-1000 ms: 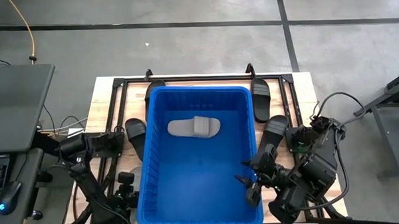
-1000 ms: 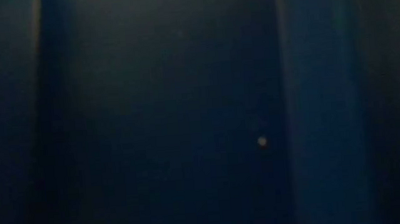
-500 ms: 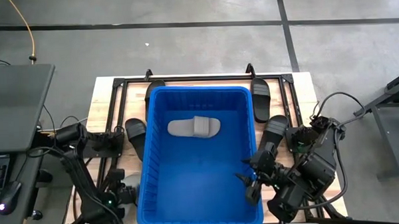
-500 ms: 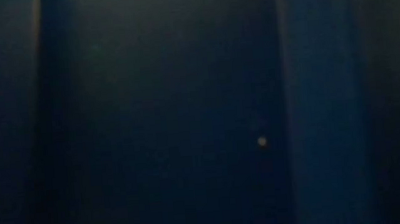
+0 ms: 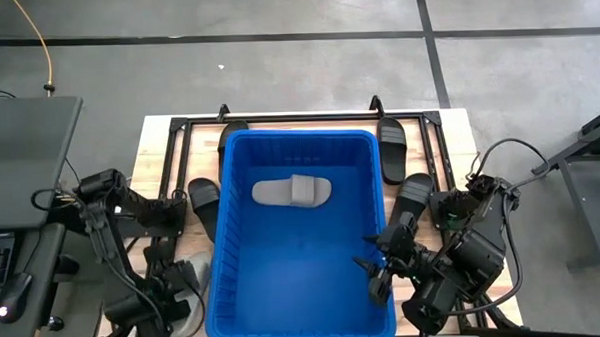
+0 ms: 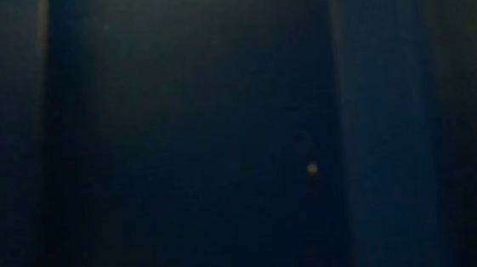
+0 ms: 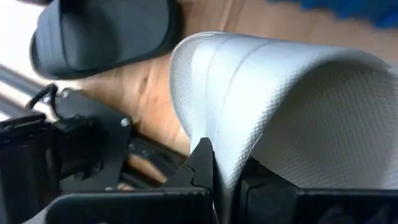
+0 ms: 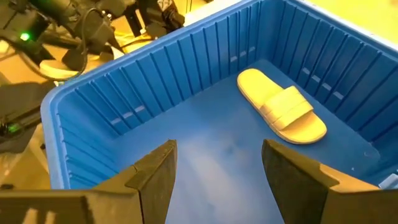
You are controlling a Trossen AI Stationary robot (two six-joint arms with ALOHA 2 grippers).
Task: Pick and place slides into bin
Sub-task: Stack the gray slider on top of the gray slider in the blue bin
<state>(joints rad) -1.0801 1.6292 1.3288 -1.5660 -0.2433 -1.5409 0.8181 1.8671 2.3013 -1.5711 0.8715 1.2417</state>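
The blue bin [image 5: 297, 239] stands mid-table, and a light grey slide [image 5: 291, 192] lies flat on its floor; this slide also shows in the right wrist view [image 8: 283, 107]. My left gripper [image 5: 174, 291] is at the bin's near left corner, shut on another light grey slide [image 5: 190, 277], which fills the left wrist view [image 7: 292, 106]. My right gripper [image 5: 377, 271] is open and empty above the bin's near right corner, its fingers apart over the bin floor [image 8: 211, 168]. Black slides lie on the table at the bin's left [image 5: 203, 202] and right [image 5: 411, 200]. My left gripper pinches the light grey slide's thin edge [image 7: 225, 177] between its two fingers [image 7: 202, 163]. The slide curves up and away from the fingers. It is clear of the table.
Further black slides lie at the bin's far left corner [image 5: 232, 133] and far right corner [image 5: 391, 150]. A black frame [image 5: 169, 153] runs along the table edges. The low view shows only the bin's dark blue wall [image 6: 238, 133]. A grey desk [image 5: 19, 148] stands left of the table.
My left arm has risen and tipped its gripper. The light grey slide, hidden under the gripper a second ago, now shows beside the bin's near left corner.
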